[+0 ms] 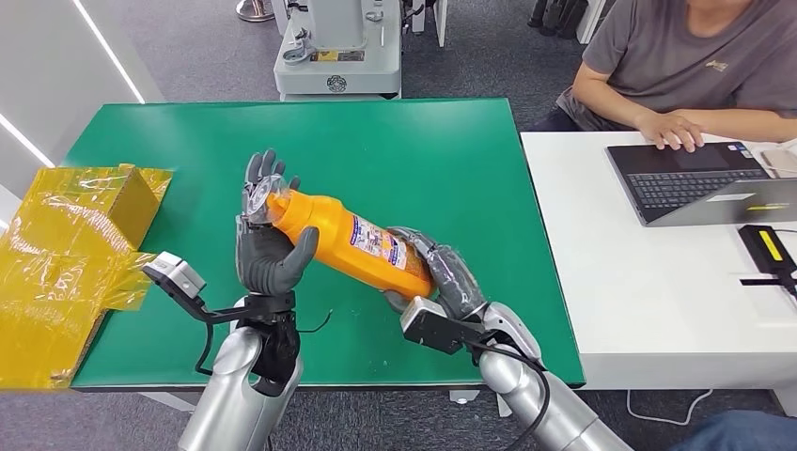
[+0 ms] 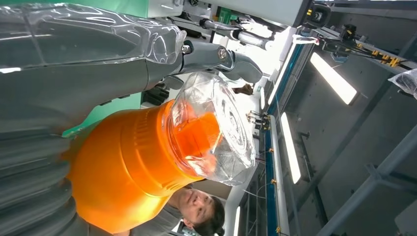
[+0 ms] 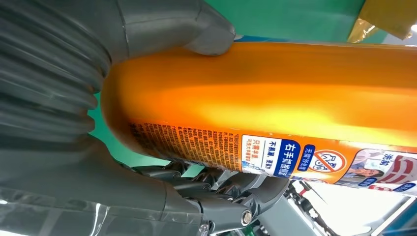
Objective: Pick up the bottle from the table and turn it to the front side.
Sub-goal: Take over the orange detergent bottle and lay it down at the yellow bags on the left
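You have the orange bottle [image 1: 350, 242] lifted clear of the green counter [image 1: 451, 160], held in your right hand above its near half. Its long axis runs diagonally across the head view: the capped end points up and away toward the robot's left, the base end sits lower and nearer on the robot's right, so the bottle is tilted close to lying rather than standing.

Your right hand [image 1: 440, 279] grasps the base end; in the right wrist view the thick grey thumb [image 3: 206, 30] presses on the orange wall while the darker fingers [image 3: 216, 196] wrap under the opposite side. Your left hand [image 1: 266, 246] stands upright at the neck end, palm against the bottle's shoulder, thumb open beside the body and fingertips rising behind the clear faceted cap [image 2: 216, 130]. That hand is open, not gripping the bottle.

The printed label [image 1: 381, 242] faces up and toward the head camera; in the right wrist view you can see its blue and white panels with small text along the lower side of the body.

To the robot's left, a box wrapped in yellow film [image 1: 70, 235] rests at the counter's edge. On the right, a person [image 1: 695, 66] sits at a white desk [image 1: 658, 282] with a hand on a laptop [image 1: 700, 178].
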`<state>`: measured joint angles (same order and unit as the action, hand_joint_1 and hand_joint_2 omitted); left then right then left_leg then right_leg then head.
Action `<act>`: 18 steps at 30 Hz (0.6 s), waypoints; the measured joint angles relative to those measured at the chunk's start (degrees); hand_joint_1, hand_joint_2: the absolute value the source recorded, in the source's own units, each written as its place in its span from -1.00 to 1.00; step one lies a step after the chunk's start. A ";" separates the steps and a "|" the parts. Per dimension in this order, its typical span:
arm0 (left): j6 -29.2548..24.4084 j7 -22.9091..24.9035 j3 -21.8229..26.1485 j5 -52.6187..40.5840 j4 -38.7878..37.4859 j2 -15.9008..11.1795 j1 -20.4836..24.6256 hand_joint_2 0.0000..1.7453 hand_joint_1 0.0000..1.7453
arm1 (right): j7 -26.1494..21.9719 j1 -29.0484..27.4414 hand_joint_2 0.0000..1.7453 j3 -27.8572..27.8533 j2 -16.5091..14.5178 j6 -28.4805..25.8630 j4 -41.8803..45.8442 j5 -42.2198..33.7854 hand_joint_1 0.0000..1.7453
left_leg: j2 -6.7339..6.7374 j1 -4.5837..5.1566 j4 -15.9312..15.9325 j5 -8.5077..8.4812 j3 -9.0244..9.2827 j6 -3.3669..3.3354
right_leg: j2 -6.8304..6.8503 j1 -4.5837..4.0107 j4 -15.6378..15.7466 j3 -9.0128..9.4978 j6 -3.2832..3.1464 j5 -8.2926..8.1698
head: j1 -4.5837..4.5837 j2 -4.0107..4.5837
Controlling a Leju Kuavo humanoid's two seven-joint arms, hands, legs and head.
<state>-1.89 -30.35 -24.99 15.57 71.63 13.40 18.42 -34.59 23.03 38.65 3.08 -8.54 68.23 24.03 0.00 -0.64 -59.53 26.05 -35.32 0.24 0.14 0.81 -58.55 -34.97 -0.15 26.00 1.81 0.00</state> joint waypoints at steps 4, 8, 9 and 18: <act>0.05 -0.01 0.01 0.02 -0.42 -0.07 0.01 1.00 -1.00 | -0.07 -0.02 1.00 -0.19 0.00 1.35 -0.60 0.01 1.00 | 0.00 0.00 0.00 0.00 0.00 0.00 | 0.00 0.00 0.00 0.00 0.00 0.00 | 0.00 0.00; 0.19 -0.01 0.01 0.03 -0.57 -0.05 0.02 1.00 -1.00 | -0.16 -0.33 1.00 -0.31 0.02 1.91 -0.93 0.09 1.00 | 0.00 0.00 0.00 0.00 0.01 0.00 | -0.01 0.00 0.00 -0.01 0.00 0.00 | 0.00 0.00; 0.23 -0.01 0.01 0.03 -0.60 -0.05 0.03 1.00 -1.00 | -0.19 -0.46 1.00 -0.35 0.04 2.06 -0.93 0.11 1.00 | 0.01 0.00 0.00 0.00 0.01 0.00 | -0.01 0.00 0.00 -0.01 0.00 0.00 | 0.00 0.00; 1.42 0.30 0.03 -0.52 -0.92 0.02 0.13 1.00 -1.00 | -0.49 -2.84 1.00 -1.48 0.20 5.47 0.85 -0.04 1.00 | 0.01 0.00 0.00 0.00 0.01 0.00 | -0.02 0.00 0.00 -0.02 0.00 0.00 | 0.00 0.00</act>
<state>-0.46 -30.05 -24.96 15.05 70.71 13.43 18.56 -35.08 20.20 37.17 3.28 -3.08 69.08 23.99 0.01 -0.64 -59.54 26.05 -35.32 0.24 0.12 0.81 -58.55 -35.00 -0.15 26.00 1.81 0.00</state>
